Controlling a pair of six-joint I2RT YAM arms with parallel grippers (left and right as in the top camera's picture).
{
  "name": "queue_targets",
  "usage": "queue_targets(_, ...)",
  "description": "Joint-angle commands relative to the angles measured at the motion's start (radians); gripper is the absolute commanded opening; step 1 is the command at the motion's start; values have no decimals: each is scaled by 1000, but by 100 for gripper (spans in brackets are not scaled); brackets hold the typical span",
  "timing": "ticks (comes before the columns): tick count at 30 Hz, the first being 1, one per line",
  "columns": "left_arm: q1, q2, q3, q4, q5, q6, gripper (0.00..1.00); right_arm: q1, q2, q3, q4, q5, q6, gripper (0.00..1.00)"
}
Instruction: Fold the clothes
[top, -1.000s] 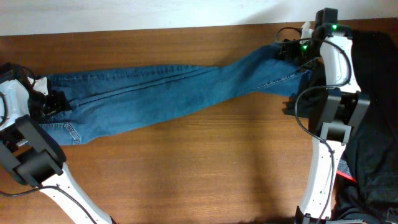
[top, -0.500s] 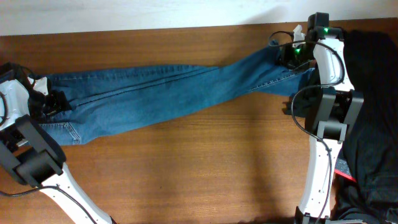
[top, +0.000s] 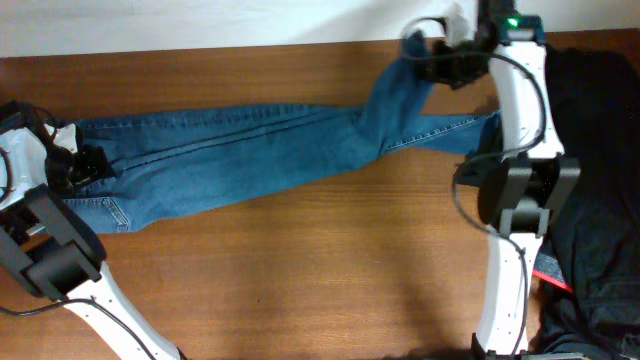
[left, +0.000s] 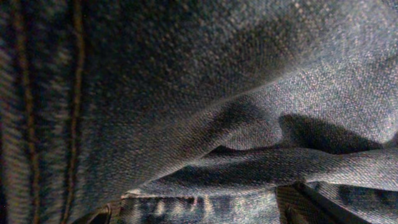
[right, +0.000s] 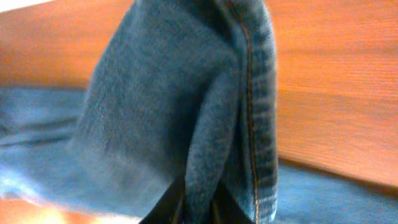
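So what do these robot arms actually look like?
Both are slim white tubes joined by chunky black joint blocks. The right arm has loose black cables looping along it and a green light near its wrist. The left arm matches it.

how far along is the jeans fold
Early. Done: the jeans lie stretched lengthwise on the table. In hand: the right gripper pinches a leg end and holds it up off the wood; the left gripper sits at the waist end. Left: one leg already lies over the other, but the fold of the legs toward the waist remains.
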Motion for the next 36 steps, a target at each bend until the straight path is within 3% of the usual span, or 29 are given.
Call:
queue_targets(1,2,24,-18,-10,-7,-5,79,158,-69,23,-39,-55,-56,15)
queue_targets(6,2,24,-18,-11,-7,-5,79,344,-67,21,-43,-39,-96,18)
queue_targets(8,2,24,-18,-11,-7,-5,79,401,-67,21,-35,28,-103,30)
queue_targets(11,2,24,-18,-10,-7,-5,79,444,-67,21,-37,177,-92,59)
queue_targets(17,2,24,-18,-6,-7,-5,79,377,-73,22,-96,362,57,60)
queue_targets(26,2,24,-18,1,-7,-5,79,54,-72,19,-232,368,325,61)
queue_targets(36,2,24,-18,0,-7,-5,79,-158,-69,-74,-327,365,422,63)
